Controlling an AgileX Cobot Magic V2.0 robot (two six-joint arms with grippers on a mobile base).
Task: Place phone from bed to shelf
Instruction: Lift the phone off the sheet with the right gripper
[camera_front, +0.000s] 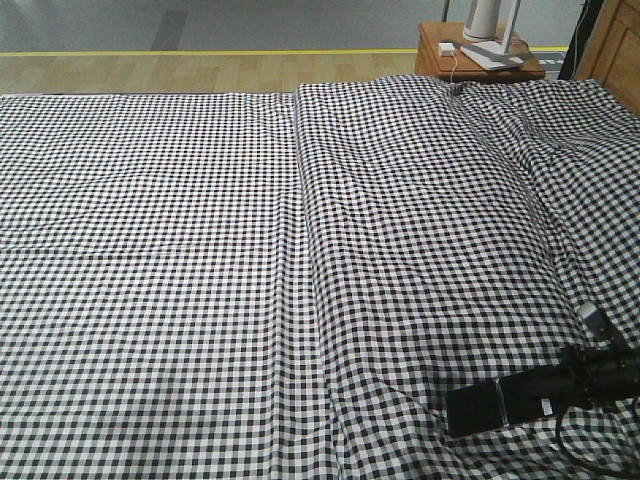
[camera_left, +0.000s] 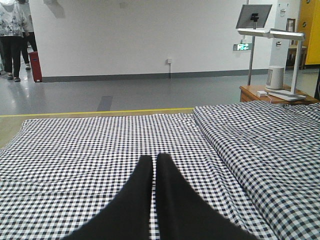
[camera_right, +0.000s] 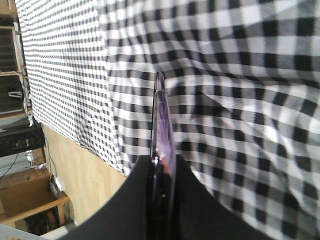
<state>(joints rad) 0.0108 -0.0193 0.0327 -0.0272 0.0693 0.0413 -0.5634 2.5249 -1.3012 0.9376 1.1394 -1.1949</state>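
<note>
My right gripper (camera_right: 163, 167) pads (camera_right: 210, 210): matt black, smooth. Gripped phone (camera_right: 161, 130): glossy, pinkish metallic edge. Sheet on bed (camera_front: 200, 250): matt cloth, creased. Far side table (camera_front: 430, 55): smooth orange-brown wood. Grey floor (camera_left: 125, 95): shiny.

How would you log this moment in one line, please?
right gripper: shut on phone | left gripper: shut, empty | phone: over bed

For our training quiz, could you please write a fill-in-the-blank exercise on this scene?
1. The right gripper is ____ on the thin black glossy smartphone.
2. The shut left gripper holds ____.
3. The orange-brown wooden side table stands beyond the black-and-white gingham bed's far ____ corner.
Missing: shut; nothing; right.
</note>
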